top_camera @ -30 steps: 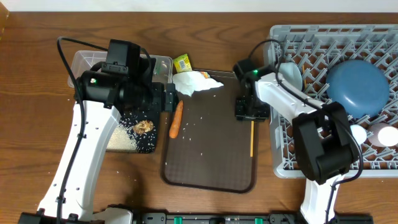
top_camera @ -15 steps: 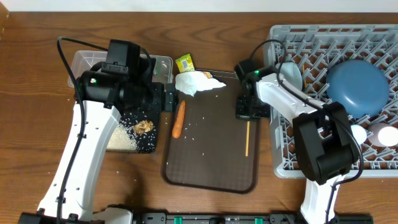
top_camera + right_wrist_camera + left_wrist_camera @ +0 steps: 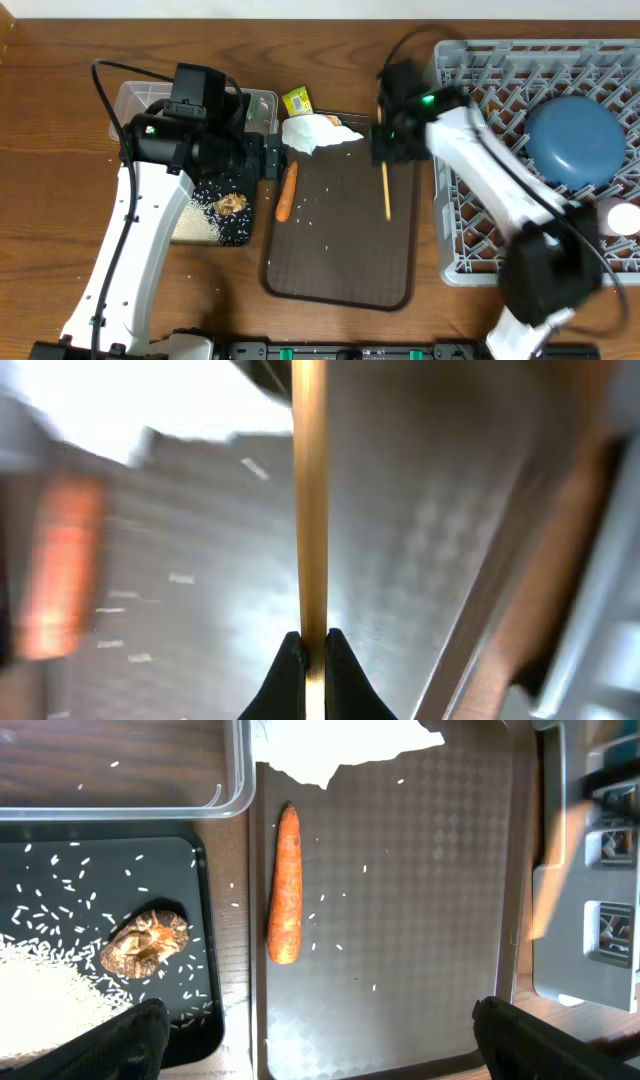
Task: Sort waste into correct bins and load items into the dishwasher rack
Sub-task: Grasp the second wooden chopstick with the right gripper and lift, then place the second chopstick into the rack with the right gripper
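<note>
1. At the left of the worktop (image 3: 50, 150) stands the clear tub (image 3: 135, 98), much of it hidden under the left arm. The black tray (image 3: 100, 860) lies just beside the tub's near edge. It holds a heap of white rice (image 3: 35, 1000), loose grains and a brown food scrap (image 3: 145, 942).
2. The left fingers (image 3: 125, 1040) are spread wide and grip nothing. In the wrist view one hangs over the black tray's corner, and the carrot lies on the surface below, between the two.
3. The carrot (image 3: 286, 190) lies lengthwise on the brown serving tray (image 3: 340, 280), just inside its left rim and apart from the other waste.
4. The yellow-green packet (image 3: 294, 101) rests on the worktop beside the tub's right end. The crumpled tissue (image 3: 315, 132) lies just beside the packet, over the serving tray's far left corner.
5. Stray rice grains (image 3: 322, 222) are scattered over the middle of the serving tray.
6. The right fingers (image 3: 285, 675) are pressed together, pinching a chopstick (image 3: 385, 192) near its middle. It hangs over the right side of the serving tray, and I cannot tell whether it touches the tray. The right arm is blurred.
7. The dishwasher rack (image 3: 455, 230) fills the right of the worktop, with the blue plate (image 3: 574, 143) lying in its far right part.
</note>
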Action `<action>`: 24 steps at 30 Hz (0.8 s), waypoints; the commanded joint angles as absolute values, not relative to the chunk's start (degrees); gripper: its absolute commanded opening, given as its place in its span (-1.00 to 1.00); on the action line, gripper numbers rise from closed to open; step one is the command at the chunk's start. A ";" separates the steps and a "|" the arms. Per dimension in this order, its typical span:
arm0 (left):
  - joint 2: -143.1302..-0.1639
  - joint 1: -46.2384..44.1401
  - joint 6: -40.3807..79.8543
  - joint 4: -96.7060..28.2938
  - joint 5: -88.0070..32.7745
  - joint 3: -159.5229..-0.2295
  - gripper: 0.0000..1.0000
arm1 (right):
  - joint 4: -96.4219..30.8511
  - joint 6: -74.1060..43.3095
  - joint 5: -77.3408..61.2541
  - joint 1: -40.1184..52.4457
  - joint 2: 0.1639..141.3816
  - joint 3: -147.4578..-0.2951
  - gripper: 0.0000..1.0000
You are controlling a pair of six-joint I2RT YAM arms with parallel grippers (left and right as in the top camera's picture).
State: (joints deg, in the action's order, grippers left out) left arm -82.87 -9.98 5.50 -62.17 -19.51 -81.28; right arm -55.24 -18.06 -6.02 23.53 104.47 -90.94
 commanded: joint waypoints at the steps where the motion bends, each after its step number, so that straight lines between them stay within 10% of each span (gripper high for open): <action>1: -82.83 -10.04 4.71 -62.33 -19.40 -81.34 0.96 | -55.55 -13.96 -3.46 19.38 97.78 -93.06 -0.98; 14: -82.83 -10.04 4.71 -62.33 -19.40 -81.34 0.95 | -61.30 1.69 0.67 -6.74 95.29 -92.88 -0.97; 24: -82.83 -10.04 4.71 -62.35 -19.40 -81.34 0.96 | -59.75 7.38 10.35 -7.46 104.36 -92.88 -0.98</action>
